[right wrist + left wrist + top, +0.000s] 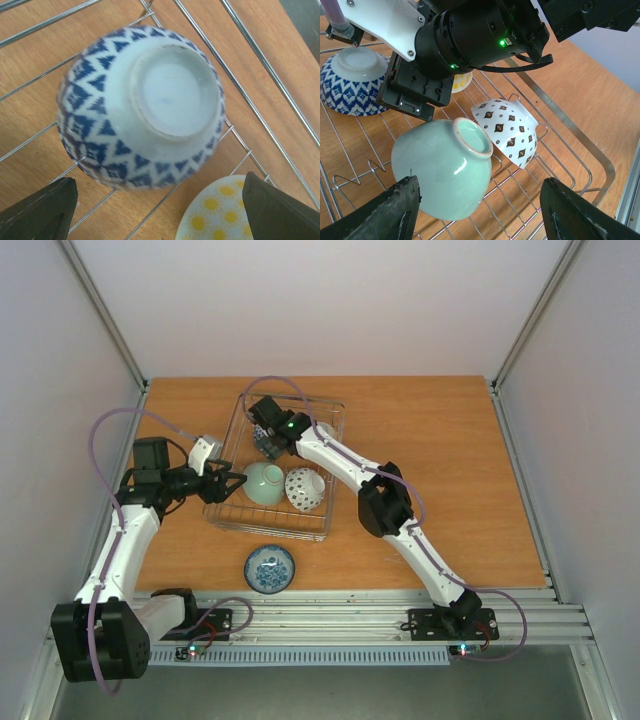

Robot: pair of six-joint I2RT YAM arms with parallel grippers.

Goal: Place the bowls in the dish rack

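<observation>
The silver wire dish rack (270, 530) stands on the table's left half. Inside it a mint green bowl (263, 483) and a white dark-speckled bowl (305, 489) lie on their sides, touching. My left gripper (232, 483) is open at the rack's left side, its fingers (390, 210) short of the mint bowl (442, 170), not touching it. My right gripper (268, 445) is open over the rack's far part, just above an upside-down blue-and-white bowl (142, 105) and beside a yellow sun-patterned bowl (220, 212). A blue patterned bowl (269, 569) sits upright on the table in front of the rack.
In the left wrist view the right arm's black wrist (470, 40) hangs over the rack, close behind the mint bowl and the speckled bowl (510, 131). The rack's rim (570, 130) and prongs surround the bowls. Wooden table (450, 460) lies open to the right.
</observation>
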